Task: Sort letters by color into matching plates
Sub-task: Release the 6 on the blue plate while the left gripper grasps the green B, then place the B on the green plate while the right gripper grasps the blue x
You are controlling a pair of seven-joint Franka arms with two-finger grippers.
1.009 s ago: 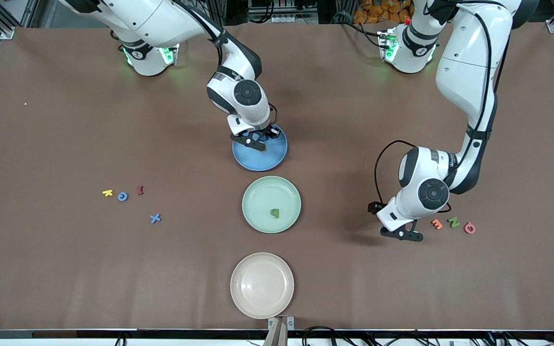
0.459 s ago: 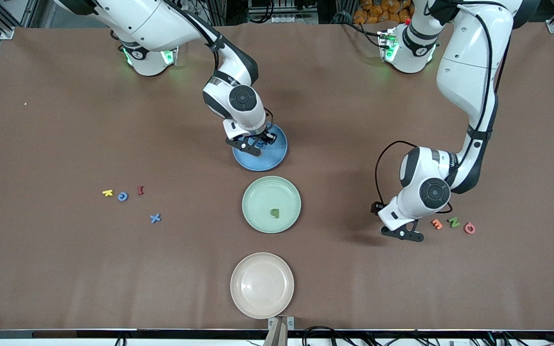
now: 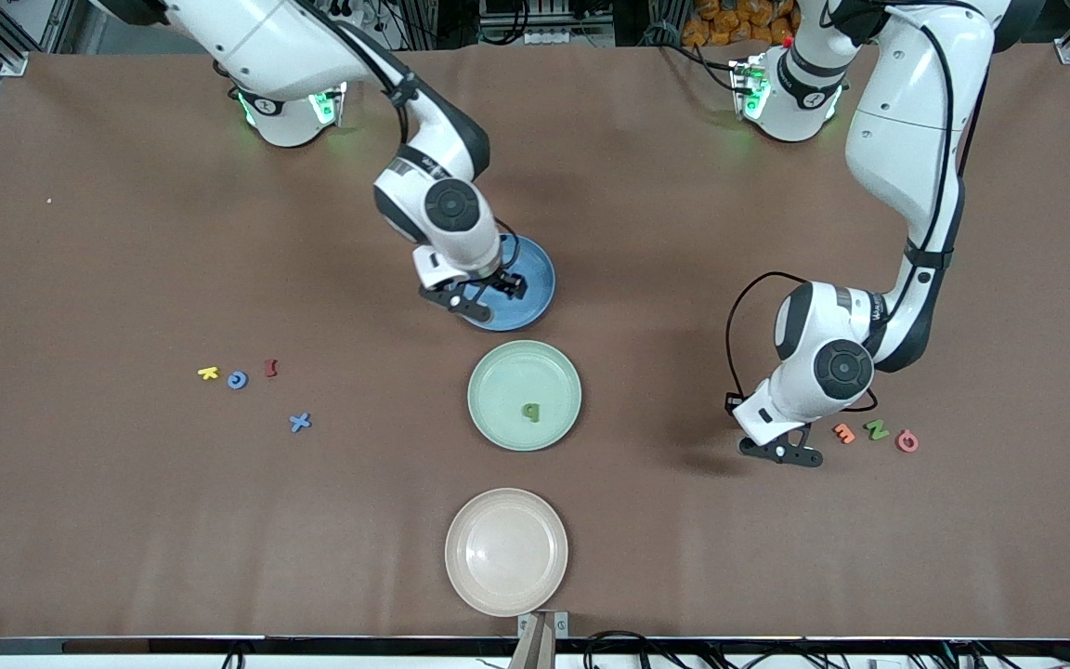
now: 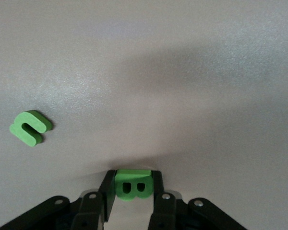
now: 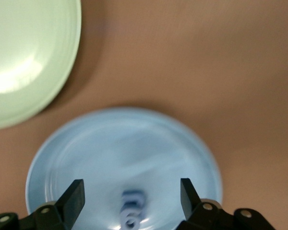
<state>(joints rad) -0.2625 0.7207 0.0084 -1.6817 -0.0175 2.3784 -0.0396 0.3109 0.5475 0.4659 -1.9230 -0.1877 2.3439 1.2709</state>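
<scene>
My right gripper is open over the edge of the blue plate at the right arm's end. A blue letter lies in the plate between the open fingers. My left gripper is shut on a green letter B just over the table. It is beside an orange letter, a green letter and a pink letter. The pale green plate holds one green letter. A loose green letter shows in the left wrist view.
A cream-beige plate sits nearest the front camera. A yellow letter, a blue letter, a dark red letter and a blue X lie toward the right arm's end of the table.
My right gripper has moved from over the blue plate's middle toward its edge at the right arm's end. The left gripper has barely shifted.
</scene>
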